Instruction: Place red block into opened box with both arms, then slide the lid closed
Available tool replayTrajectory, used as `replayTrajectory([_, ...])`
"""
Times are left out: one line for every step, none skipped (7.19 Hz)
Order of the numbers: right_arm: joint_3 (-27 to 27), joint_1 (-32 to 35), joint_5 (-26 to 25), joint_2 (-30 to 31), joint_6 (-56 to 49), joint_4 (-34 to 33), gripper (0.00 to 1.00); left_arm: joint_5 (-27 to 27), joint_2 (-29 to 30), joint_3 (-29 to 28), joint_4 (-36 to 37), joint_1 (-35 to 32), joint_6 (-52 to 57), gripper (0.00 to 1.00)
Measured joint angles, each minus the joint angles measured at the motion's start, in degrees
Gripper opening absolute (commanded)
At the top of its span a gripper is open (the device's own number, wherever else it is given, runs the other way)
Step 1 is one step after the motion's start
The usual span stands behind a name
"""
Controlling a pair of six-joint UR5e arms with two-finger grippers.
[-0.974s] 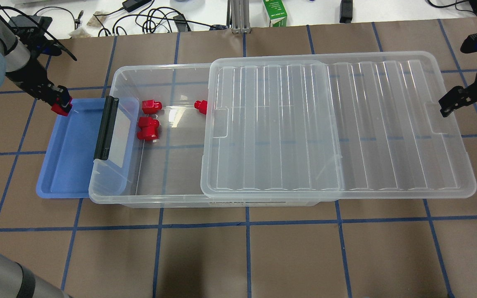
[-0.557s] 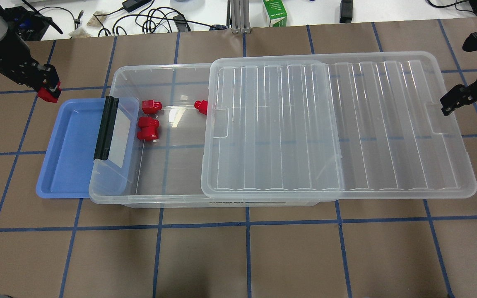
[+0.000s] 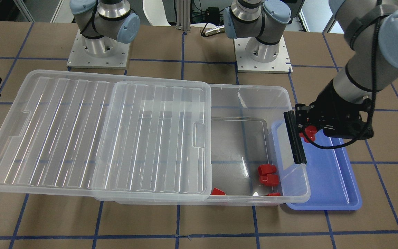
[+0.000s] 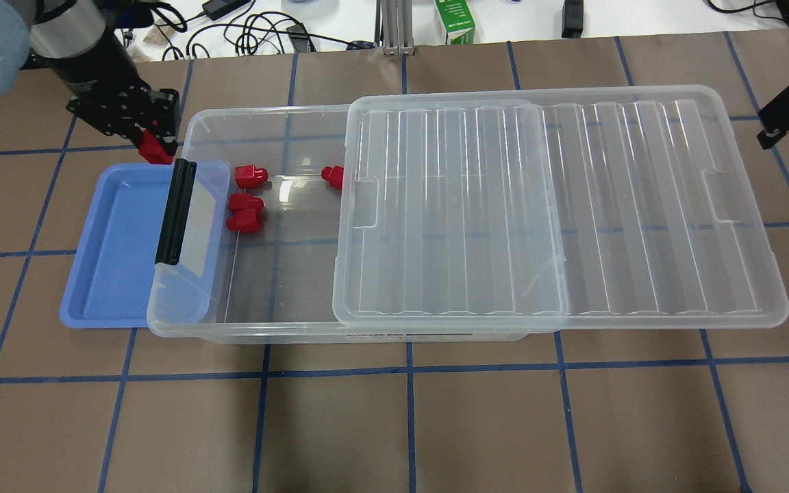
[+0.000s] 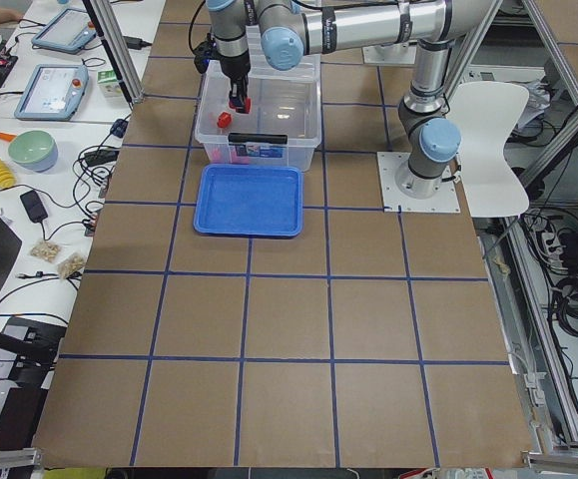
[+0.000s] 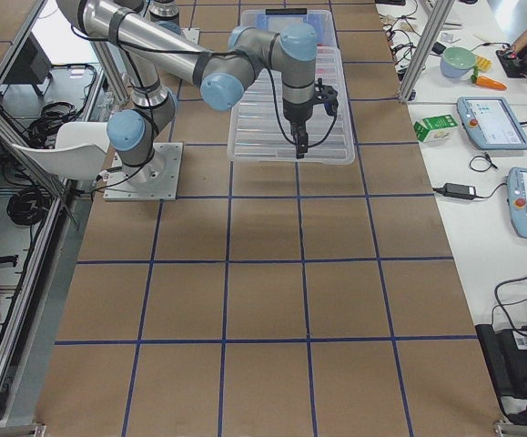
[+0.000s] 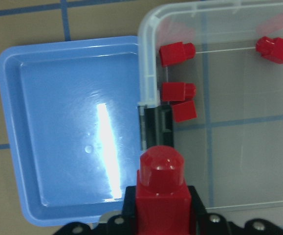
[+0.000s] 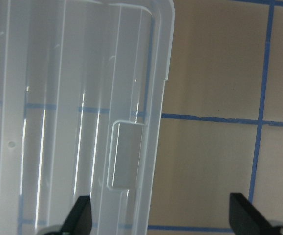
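Observation:
My left gripper is shut on a red block. It hangs over the far edge of the blue tray, just left of the box's far left corner and near the black handle. The box stands open at its left end, with four red blocks on its floor. The lid covers the box's right part and overhangs to the right. My right gripper is open, beyond the lid's right end and apart from it; its fingers stand wide either side of the lid's edge.
A shallow blue tray lies partly under the box's left end. Cables, a green carton and devices sit on the white bench beyond the table's far edge. The brown table surface stretches in front of the box.
My left gripper carried the red block up off the tray's far left corner, then right toward the box's far left corner. My right gripper drew back from the lid's right edge.

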State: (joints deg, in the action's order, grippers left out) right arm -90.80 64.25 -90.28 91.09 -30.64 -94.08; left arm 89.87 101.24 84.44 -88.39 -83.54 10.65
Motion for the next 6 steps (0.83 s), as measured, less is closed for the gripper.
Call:
replayTrajectory([3.00,0.25,0.10,1.06,0.55,5.21,1.00,-0.02,0.34,1.93,0.78,-2.65,-3.84,0.00])
replayTrajectory([4.26,0.41,0.24,1.70,0.93,7.60,1.00,-0.06,0.52,4.46,2.32,-4.34,-6.81,0.00])
replayTrajectory([4.79,1.42,0.97,1.96,3.24,8.42,1.00,-0.06,0.57,7.44,4.67,-5.22,-8.09,0.00])
replayTrajectory([5.05,4.61,2.03,1.94,8.84,8.47,1.00,-0.05,0.60,10.46,7.49,-5.60,-8.57,0.00])
replayTrajectory([5.12,9.79,2.38,1.54,16.08,7.43,1.00,-0.24,0.80,12.74,9.71,-5.74,-8.80,0.00])
replayTrajectory([5.17,15.45,1.94,0.58,22.89,5.56,1.00,-1.10,1.35,13.96,10.90,-5.73,-8.83,0.00])
